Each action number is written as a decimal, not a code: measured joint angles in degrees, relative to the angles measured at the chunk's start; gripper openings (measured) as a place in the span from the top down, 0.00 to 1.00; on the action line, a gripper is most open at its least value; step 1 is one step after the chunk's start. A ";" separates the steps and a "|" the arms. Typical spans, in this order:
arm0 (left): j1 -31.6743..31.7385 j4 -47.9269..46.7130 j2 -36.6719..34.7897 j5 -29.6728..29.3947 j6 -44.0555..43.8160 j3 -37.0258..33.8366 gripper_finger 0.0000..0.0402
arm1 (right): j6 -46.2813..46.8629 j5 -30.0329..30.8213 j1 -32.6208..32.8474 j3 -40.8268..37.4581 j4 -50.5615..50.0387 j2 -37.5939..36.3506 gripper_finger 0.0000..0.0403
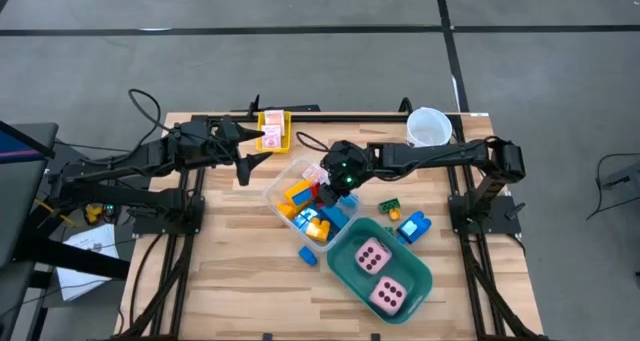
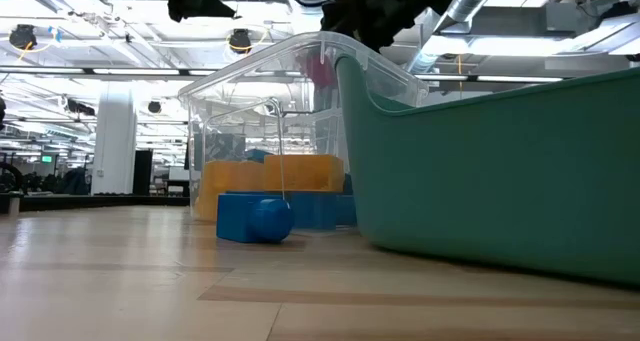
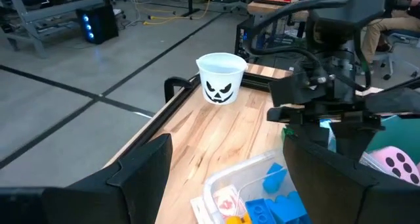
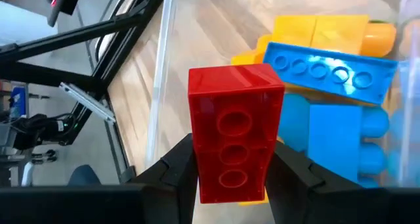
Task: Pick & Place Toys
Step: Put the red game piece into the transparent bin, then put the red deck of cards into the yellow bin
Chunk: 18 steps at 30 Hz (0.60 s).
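Seen from above, the wooden table (image 1: pixel 200 281) has open boards across its whole seven-to-nine o'clock side, free for a gripper to pass. The centre is crowded — a clear bin (image 1: pixel 300 186) of bricks, with the right gripper (image 1: pixel 335 186) and its red brick (image 4: pixel 233 142) hanging over it. At five o'clock a teal tub (image 1: pixel 415 281) blocks the way; loose bricks (image 1: pixel 410 226) lie at three o'clock. A white cup (image 1: pixel 428 127) stands at one o'clock — a yellow tray (image 1: pixel 272 131) at eleven.
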 joint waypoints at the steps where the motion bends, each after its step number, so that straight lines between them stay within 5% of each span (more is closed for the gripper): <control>1: 0.00 0.00 0.00 0.00 0.00 0.00 0.28 | 0.00 -0.08 0.06 0.00 0.00 0.00 0.68; 6: 0.00 0.00 0.00 0.06 0.02 0.00 0.28 | -0.02 -0.42 0.30 0.00 1.48 0.00 0.66; 13: 0.00 0.00 0.00 0.06 0.02 -0.02 0.28 | -0.02 -1.47 0.20 0.00 1.69 -0.39 0.32; 18: 0.00 0.00 0.00 0.06 0.02 -0.02 0.28 | 0.94 -1.56 0.05 0.02 2.36 -1.80 0.25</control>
